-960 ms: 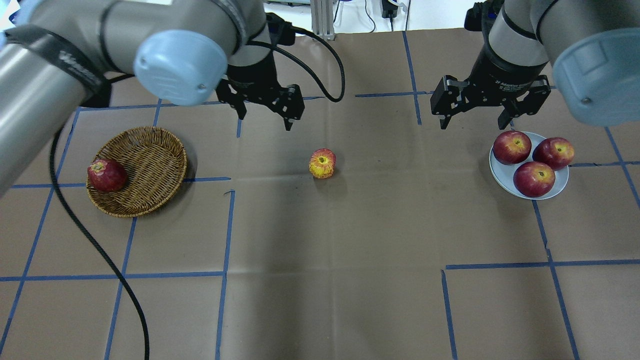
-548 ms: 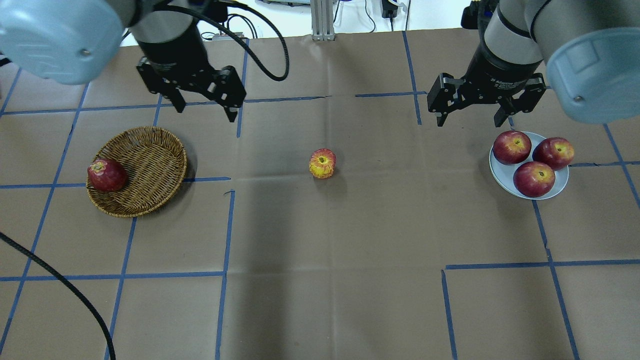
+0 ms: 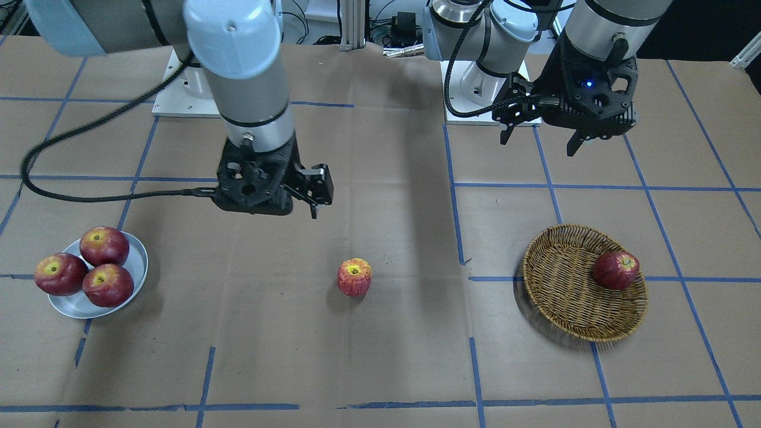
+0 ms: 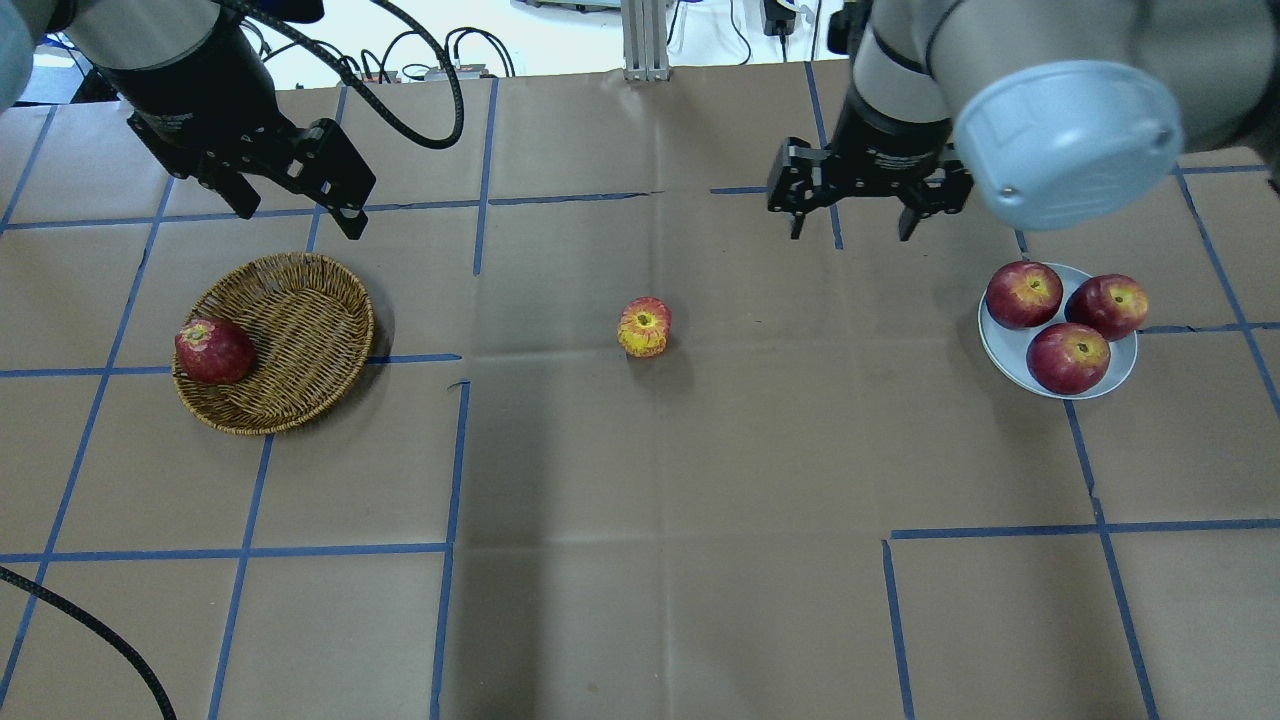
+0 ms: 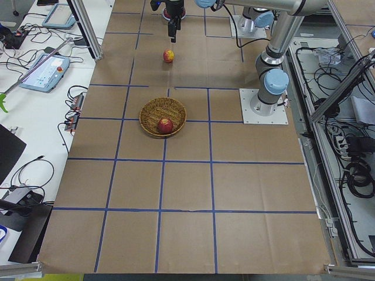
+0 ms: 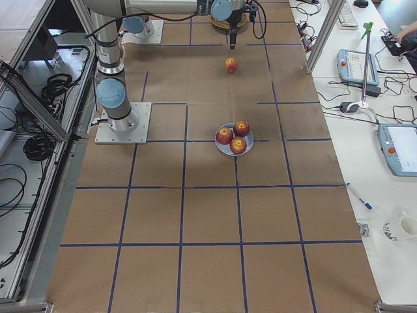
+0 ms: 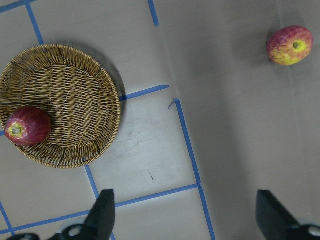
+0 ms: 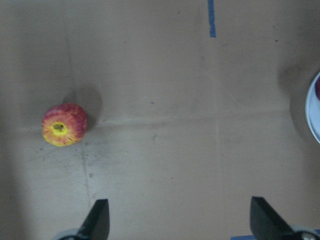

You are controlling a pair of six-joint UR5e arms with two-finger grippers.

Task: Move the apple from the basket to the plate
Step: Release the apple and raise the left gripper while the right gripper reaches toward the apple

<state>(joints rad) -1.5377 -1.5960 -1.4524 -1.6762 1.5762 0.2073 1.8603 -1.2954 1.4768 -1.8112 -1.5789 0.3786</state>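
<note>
The pinkish-red apple [image 4: 645,327] with a yellow-green stem patch stands alone on the brown paper at the table's middle, outside the wicker basket [image 4: 300,330]. It also shows in the left wrist view [image 7: 290,45] and the right wrist view [image 8: 64,125]. The pale plate [image 4: 1010,352] at the right holds three dark red apples. My left gripper [image 4: 298,215] is open and empty, high behind the basket. My right gripper [image 4: 852,230] is open and empty, between the apple and the plate, further back.
A dark red apple [image 4: 213,351] lies at the basket's left rim. Blue tape lines cross the paper. The left arm's black cable [image 4: 90,625] trails over the front left of the table.
My left gripper has swung left from behind the middle apple to behind the basket. My right gripper has moved left, away from the plate. No apple has moved.
</note>
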